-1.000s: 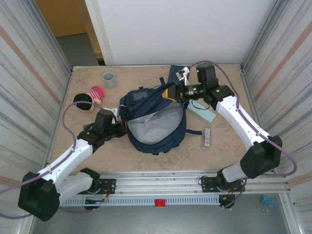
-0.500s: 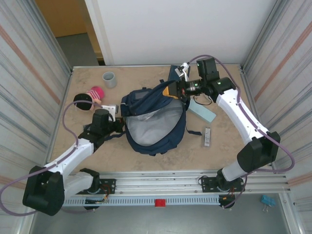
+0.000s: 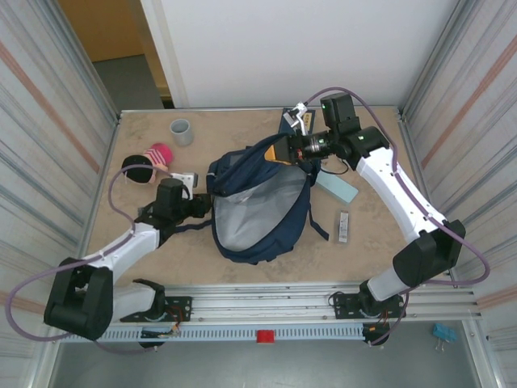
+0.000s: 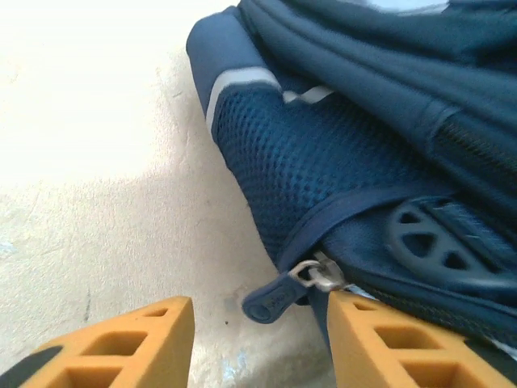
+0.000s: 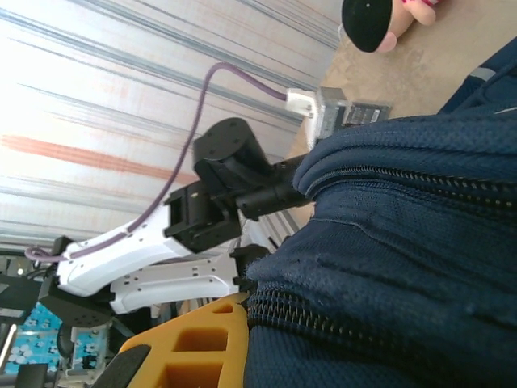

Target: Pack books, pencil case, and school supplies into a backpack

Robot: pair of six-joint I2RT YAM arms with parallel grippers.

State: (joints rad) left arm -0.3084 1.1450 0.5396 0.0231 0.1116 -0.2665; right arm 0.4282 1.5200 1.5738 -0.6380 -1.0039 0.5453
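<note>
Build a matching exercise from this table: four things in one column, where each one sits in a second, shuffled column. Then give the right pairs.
Things
1. grey cup
2. backpack
3. pale teal flat item
4. pink and black plush toy

Places
A. middle of the table, main compartment open
B. far left part of the table, standing upright
C. just right of the backpack
D. by the left wall, nearer than the cup

Pairs: 1-B, 2-A, 3-C, 4-D

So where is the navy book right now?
The book lies at the far edge of the table in the top view, just behind the right pincer and the backpack.
</note>
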